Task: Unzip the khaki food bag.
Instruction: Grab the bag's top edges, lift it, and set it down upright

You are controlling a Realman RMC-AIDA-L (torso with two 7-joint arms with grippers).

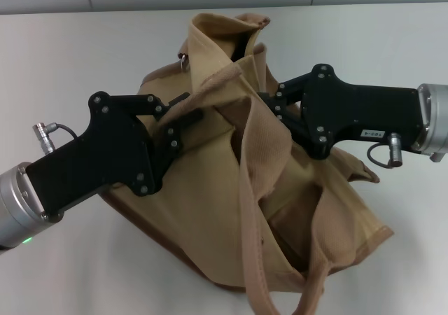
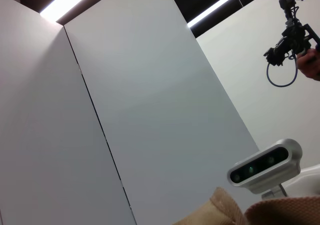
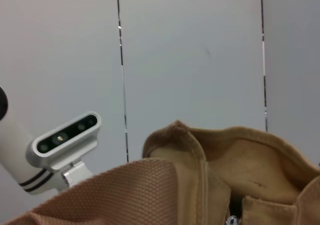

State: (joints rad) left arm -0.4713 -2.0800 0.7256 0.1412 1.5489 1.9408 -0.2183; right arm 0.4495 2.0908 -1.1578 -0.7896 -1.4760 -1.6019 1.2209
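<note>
Wall panels (image 2: 150,115), head cam (image 2: 265,166), khaki food bag (image 2: 235,215) edge.

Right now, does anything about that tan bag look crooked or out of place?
Yes. The khaki food bag is slumped and twisted on the table, its top crumpled, one webbing handle trailing across its front. The left pincer and right pincer press in from either side. Nothing looks torn or spilled.
</note>
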